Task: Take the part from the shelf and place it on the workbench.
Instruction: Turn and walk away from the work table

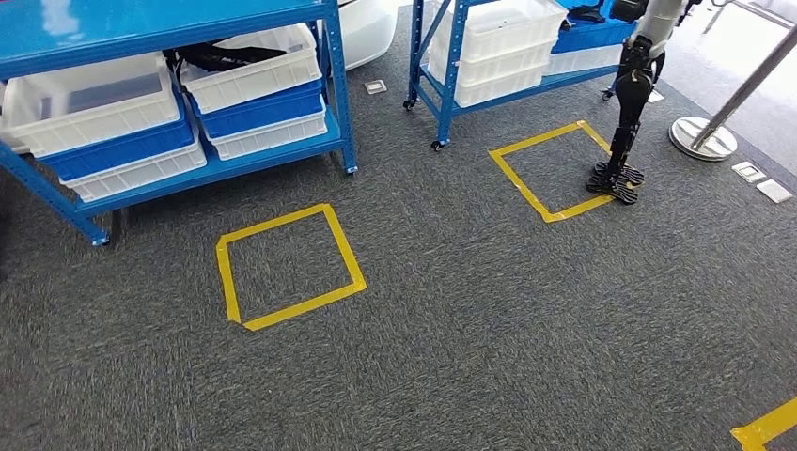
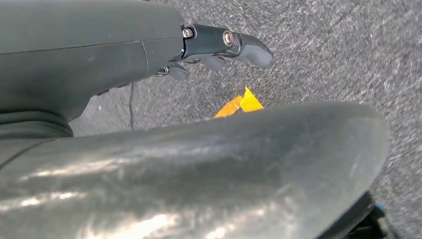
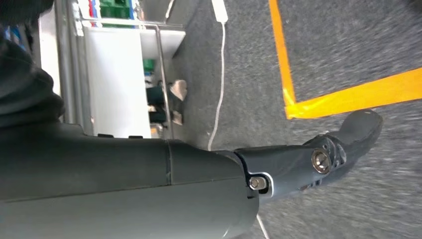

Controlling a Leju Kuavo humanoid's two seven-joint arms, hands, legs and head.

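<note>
A blue shelf [image 1: 273, 155] stands at the back left in the head view, loaded with white and blue bins. One white bin [image 1: 254, 80] holds dark parts [image 1: 221, 54], too small to tell apart. My left hand [image 2: 209, 50] hangs over grey carpet, its thumb straight and its fingers [image 2: 215, 62] loosely apart with nothing in them. My right hand [image 3: 298, 167] hangs low over the carpet too, thumb stretched out, holding nothing that I can see.
A second blue shelf [image 1: 456, 56] with white bins stands further right. Another robot's legs [image 1: 628, 113] stand beside a yellow tape square [image 1: 554, 169]. A nearer tape square [image 1: 287, 268] marks the carpet before the left shelf. A metal stand base [image 1: 703, 138] sits at the right.
</note>
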